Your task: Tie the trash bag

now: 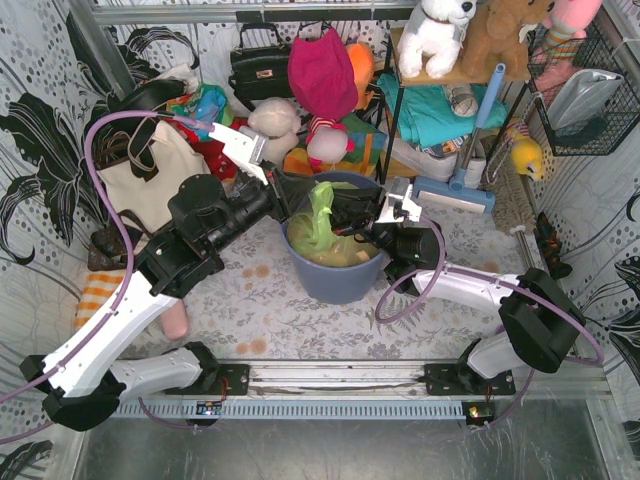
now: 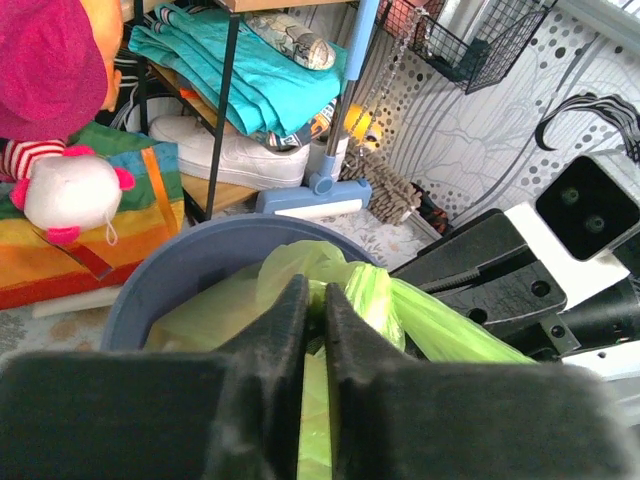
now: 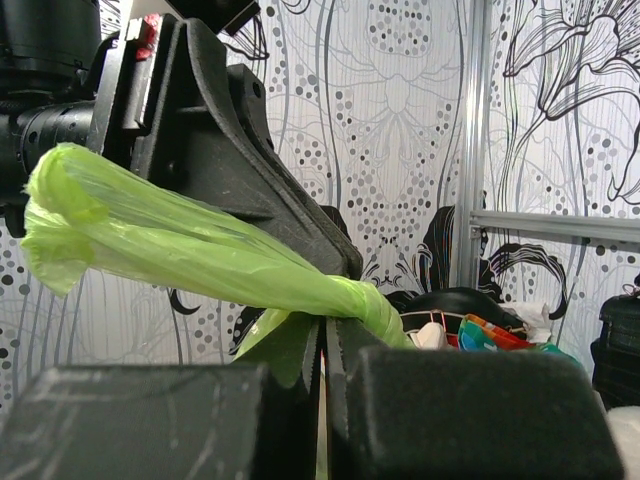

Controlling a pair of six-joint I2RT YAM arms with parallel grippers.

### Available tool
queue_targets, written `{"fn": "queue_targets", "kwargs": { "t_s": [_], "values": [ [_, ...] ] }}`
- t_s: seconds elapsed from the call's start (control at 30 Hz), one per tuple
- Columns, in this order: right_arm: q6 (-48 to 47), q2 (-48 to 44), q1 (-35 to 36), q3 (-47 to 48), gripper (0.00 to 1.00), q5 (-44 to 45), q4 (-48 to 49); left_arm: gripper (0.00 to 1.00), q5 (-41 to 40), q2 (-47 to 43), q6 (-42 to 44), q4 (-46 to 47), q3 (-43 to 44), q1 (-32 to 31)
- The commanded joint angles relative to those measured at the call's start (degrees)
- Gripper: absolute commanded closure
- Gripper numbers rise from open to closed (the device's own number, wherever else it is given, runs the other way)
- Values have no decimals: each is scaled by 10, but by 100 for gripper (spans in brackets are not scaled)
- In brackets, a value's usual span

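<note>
Thin translucent lime-green plastic trash bag (image 1: 322, 208) sits inside the blue-grey round plastic bin (image 1: 330, 283) in the middle of the floral-print desk (image 1: 260, 300). Brownish scraps show thru the film low down, and the bag's mouth is drawn up above the rim. Left jaws, at the tip of the left arm (image 1: 200, 235), are pressed nearly together w/ a fold of green film nipped in the slit betw. them (left wrist cam shows it plainly). Right jaws, on the right arm (image 1: 470, 288), are likewise squeezed onto a twisted rope of the same film, which runs up and away toward the left arm's black housing. So each arm has a grip on the bag top.

Progress, as I read it: gathering is done, tying isn't. No knot shows in any cam, but the twisted end crosses the bag's neck at the jaws. Left to do: tuck one end under, pull snug. Early-to-mid, I'd say.

Room: tight. The arms meet nose to nose right over the bin mouth, rim just beneath. Behind the bin it's clutter: plush toys (image 1: 272, 122), a white tote bag w/ black straps (image 1: 150, 180) rear-left, a black wire shelf rack (image 1: 400, 110) and blue-handled mop (image 1: 481, 130) rear-right. Open desk lies on the near side, toward the bases, so I'd pull ends upward or nearward, not back.
</note>
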Motion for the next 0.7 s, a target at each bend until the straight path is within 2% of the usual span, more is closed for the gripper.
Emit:
{"fn": "queue_targets", "kwargs": {
  "t_s": [0.0,0.07,0.23,0.27,0.33,0.43,0.53,0.6,0.67],
  "values": [
    [4,-13,2,25,100,-11,28,89,10,7,7,-2,15,-1],
    [3,-14,2,24,100,-11,27,100,8,11,6,-2,17,-1],
    [1,-19,2,19,100,-8,24,100,-11,-2,5,28,3,-1],
    [1,-20,1,17,97,-6,25,100,-17,-6,5,34,0,-1],
    [1,-22,2,14,85,-2,26,100,-26,-13,7,42,-1,-1],
    [0,-24,2,9,77,3,28,100,-43,-18,11,48,0,-1],
    [0,-26,2,8,80,3,28,100,-47,-21,16,48,8,-1],
    [-2,-26,2,8,91,2,27,100,-47,-20,18,46,13,-1],
    [-3,-26,2,9,93,1,25,100,-45,-21,19,49,14,-1]
  ]
}}
